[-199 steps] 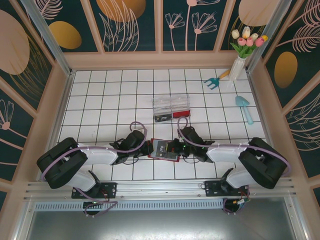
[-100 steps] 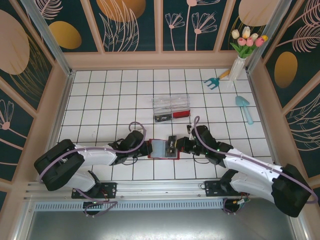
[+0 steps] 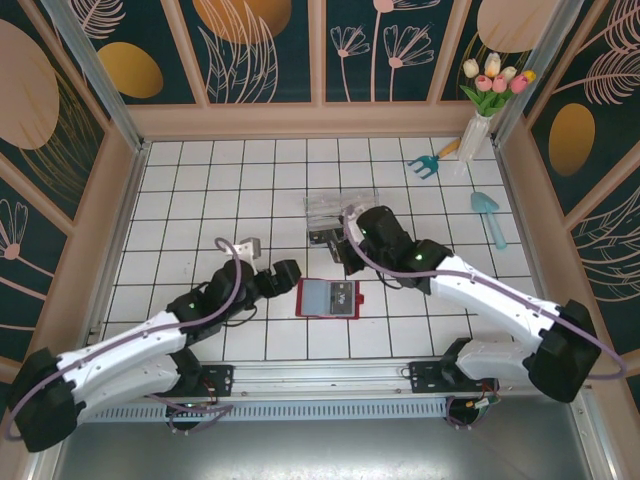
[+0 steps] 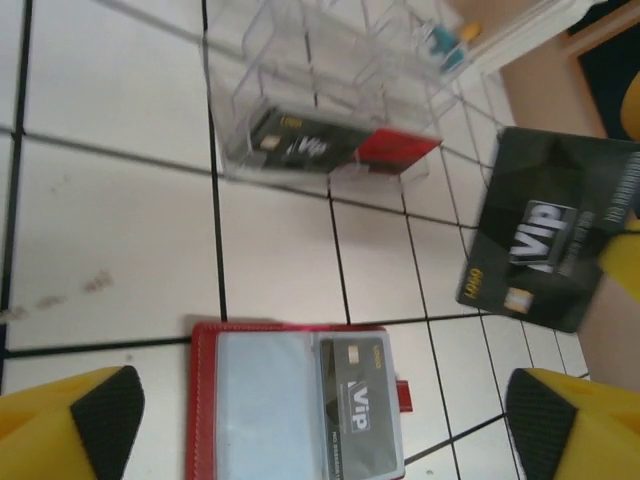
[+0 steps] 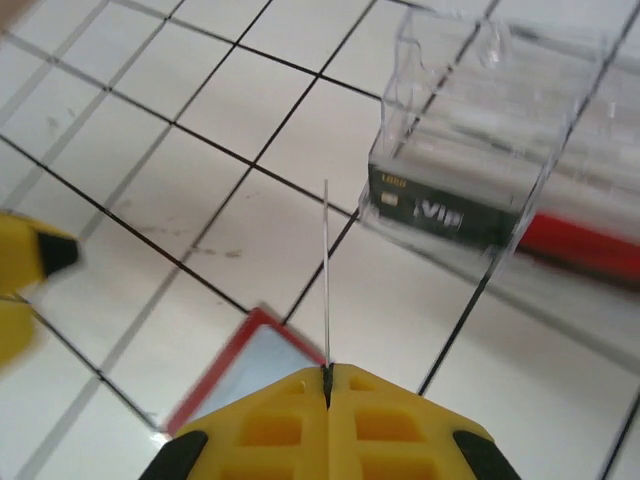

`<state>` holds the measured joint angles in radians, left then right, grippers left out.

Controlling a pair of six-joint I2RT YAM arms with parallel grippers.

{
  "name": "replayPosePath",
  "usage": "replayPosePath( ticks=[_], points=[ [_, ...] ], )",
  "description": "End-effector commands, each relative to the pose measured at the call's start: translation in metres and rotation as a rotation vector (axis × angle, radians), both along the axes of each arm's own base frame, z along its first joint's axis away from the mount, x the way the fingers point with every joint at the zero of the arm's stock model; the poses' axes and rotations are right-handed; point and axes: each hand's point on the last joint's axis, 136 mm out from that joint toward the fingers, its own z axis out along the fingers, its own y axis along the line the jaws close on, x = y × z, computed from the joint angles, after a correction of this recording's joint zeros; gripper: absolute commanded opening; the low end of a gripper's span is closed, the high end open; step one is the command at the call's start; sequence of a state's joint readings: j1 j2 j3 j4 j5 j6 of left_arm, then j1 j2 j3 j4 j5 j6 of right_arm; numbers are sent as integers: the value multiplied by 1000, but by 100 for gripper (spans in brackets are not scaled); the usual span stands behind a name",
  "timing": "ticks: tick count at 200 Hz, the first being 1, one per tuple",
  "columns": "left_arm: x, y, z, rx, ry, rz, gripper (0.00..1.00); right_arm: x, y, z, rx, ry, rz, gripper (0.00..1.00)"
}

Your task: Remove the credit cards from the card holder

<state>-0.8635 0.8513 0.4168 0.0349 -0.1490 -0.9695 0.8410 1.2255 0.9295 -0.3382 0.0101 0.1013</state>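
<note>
Right claw (image 5: pixel 328 375) pinches a dark card (image 4: pixel 550 255) by its edge, clear tray (image 5: pixel 500 130) just ahead, and would do best to carry it level and release low, while the left claw (image 3: pixel 285 275) gapes wide, the open red wallet (image 3: pixel 328 298) right beneath it, another card (image 4: pixel 358 410) inside.

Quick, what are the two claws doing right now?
The left gripper is open, holding nothing.
The right gripper is shut on a dark credit card.
</note>
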Motion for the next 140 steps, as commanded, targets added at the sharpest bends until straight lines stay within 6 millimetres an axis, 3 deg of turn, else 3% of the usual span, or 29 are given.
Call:
replayPosePath(
  ticks=[1, 31, 77, 97, 140],
  points=[
    [-2, 29, -7, 65, -10, 83, 98, 7, 1, 1, -244, -183, 198, 0],
    [-9, 45, 3, 43, -52, 112, 99, 26, -1, -4, -471, -294, 300, 0],
    [-16, 58, 15, 19, -99, 126, 99, 38, 0, -39, -741, -394, 541, 0],
    [-18, 60, 15, 21, -102, 121, 99, 44, 3, -51, -814, -431, 620, 0],
    [-20, 62, 16, 10, -106, 123, 99, 55, 11, -55, -924, -521, 756, 0]
  ],
)
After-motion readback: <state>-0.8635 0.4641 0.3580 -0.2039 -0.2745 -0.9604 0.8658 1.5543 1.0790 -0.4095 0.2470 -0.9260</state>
